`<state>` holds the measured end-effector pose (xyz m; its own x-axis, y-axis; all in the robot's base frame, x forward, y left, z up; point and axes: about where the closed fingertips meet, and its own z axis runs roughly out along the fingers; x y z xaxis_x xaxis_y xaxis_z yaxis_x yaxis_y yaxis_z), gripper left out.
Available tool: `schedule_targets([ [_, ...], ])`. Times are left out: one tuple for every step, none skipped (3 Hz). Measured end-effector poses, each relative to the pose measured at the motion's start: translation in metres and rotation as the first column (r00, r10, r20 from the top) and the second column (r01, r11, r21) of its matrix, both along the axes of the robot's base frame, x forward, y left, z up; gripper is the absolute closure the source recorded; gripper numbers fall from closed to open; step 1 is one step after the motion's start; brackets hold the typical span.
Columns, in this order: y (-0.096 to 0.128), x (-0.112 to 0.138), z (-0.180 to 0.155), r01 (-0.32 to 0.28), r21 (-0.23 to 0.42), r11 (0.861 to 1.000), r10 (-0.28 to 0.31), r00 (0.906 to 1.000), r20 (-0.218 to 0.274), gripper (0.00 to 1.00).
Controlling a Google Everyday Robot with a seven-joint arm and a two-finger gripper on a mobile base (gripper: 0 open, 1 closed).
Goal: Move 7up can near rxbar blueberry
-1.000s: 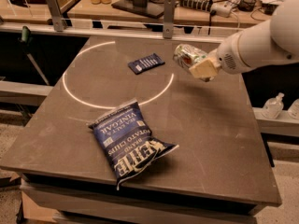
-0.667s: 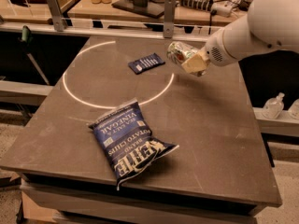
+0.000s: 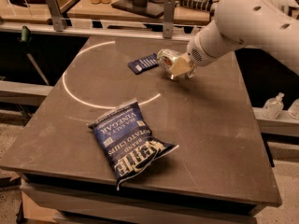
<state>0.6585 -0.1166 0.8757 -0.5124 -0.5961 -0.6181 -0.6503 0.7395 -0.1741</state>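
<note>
Toward the far side of the table (image 3: 215, 129), just right of the rxbar blueberry (image 3: 143, 63), we see the 7up can (image 3: 165, 58) lying tilted on its side in the gripper (image 3: 175, 64), whose two fingers are opening around the can's body. The can hangs low over the dark top with a shadow under it, near the bar and apart from it; we cannot tell whether it touches the surface. We judge the can to be light and thin-walled. Its silvery metal skin looks smooth and somewhat slippery, and it would dent under a hard squeeze, so the best hold is across the middle of the cylinder with modest pressure, much as it was held just now. Being round, it may roll if set down on its side, so we would stand it on its end. The bar is a small, flat, dark navy wrapper, thin and flexible, lying flush on the matte grey tabletop, which carries a thin white arc (image 3: 66, 87). Nearer to us, well apart from both, a large crinkled blue-and-white chip bag (image 3: 128, 141) lies puffed and glossy
</note>
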Motion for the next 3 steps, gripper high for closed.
schedule_targets([
  [0.012,0.006,-0.015,-0.016,-0.004,1.000,0.016,0.9992,-0.037,0.62],
  [0.021,0.010,-0.023,-0.036,0.005,0.999,0.037,0.9977,-0.057,0.39],
  [0.022,0.009,-0.027,-0.035,0.031,0.999,0.037,0.9969,-0.069,0.08],
])
